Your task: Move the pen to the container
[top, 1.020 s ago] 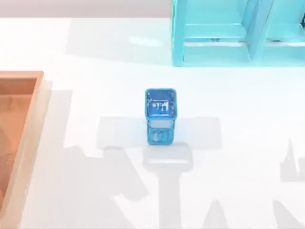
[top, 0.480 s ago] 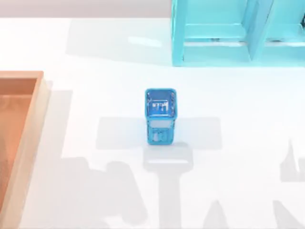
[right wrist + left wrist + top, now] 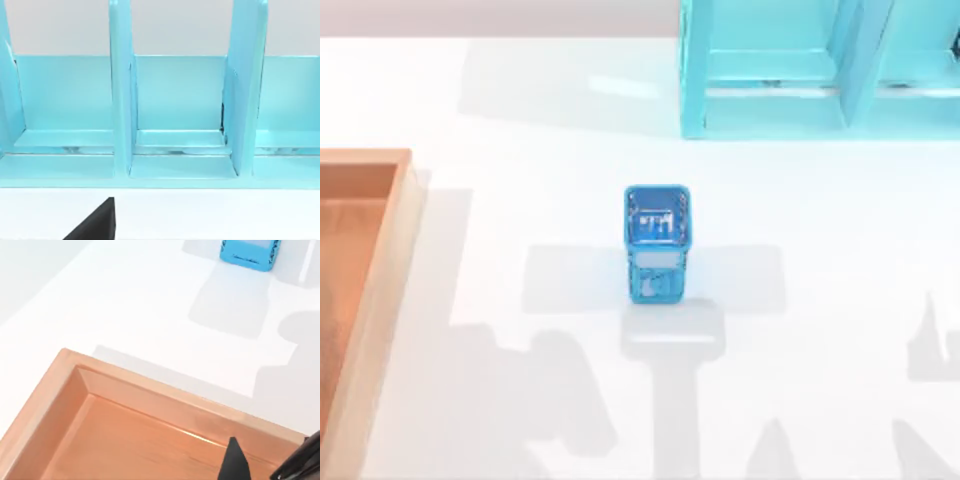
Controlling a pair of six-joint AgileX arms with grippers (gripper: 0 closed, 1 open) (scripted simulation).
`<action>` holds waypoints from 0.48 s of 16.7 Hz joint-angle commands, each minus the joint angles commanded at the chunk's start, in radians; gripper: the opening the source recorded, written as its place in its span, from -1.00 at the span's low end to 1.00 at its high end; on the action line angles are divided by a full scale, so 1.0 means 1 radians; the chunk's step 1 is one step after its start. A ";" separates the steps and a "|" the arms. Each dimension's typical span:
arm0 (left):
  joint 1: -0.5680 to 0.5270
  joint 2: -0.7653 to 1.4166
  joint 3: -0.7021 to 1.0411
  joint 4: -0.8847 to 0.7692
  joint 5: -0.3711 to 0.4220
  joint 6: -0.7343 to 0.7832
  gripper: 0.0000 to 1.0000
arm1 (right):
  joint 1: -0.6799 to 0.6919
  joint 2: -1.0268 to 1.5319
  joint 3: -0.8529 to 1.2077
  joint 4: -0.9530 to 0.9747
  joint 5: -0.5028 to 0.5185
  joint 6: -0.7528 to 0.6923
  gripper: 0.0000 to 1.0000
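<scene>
Left end effector (image 3: 267, 466): hangs over the floor of the wooden box (image 3: 165, 390), close inside one wall. Fingers (image 3: 234, 462) spread, bare box floor between them, nothing pinched.

Change over the last second, top view: the arm shadow on the table (image 3: 520, 120) at lower left of the frame slides a little toward the left. The dim patch that lay on the box (image 3: 380, 260) floor at the left edge of the frame is gone. Blue cup (image 3: 656, 243) sits exactly where it was, centre of frame, well apart from the box. The turquoise shelf (image 3: 800, 70) at upper right has not moved.

Pen: I cannot place it. Pale marks inside the cup mouth might be its label, but they are too small to tell.

My reading: my left arm is shifting above the box with nothing in its grip. So either the pen is already down in a part of the box I cannot check, or I have yet to fetch it.

Right end effector (image 3: 95, 225): parked, facing the shelf (image 3: 175, 100). I cannot tell its state.
</scene>
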 joint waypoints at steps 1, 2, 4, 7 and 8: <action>-0.008 -0.009 -0.038 0.037 0.002 -0.012 -1.00 | 0.000 0.000 0.000 0.000 0.000 0.000 1.00; -0.016 -0.018 -0.077 0.075 0.003 -0.023 -1.00 | 0.000 0.000 0.000 0.000 0.000 0.000 1.00; -0.034 -0.034 -0.149 0.152 0.009 -0.047 -1.00 | 0.000 0.000 0.000 0.000 0.000 0.000 1.00; -0.054 -0.047 -0.213 0.218 0.020 -0.080 -1.00 | 0.000 0.000 0.000 0.000 0.000 0.000 1.00; -0.055 -0.047 -0.216 0.220 0.020 -0.081 -1.00 | 0.000 0.000 0.000 0.000 0.000 0.000 1.00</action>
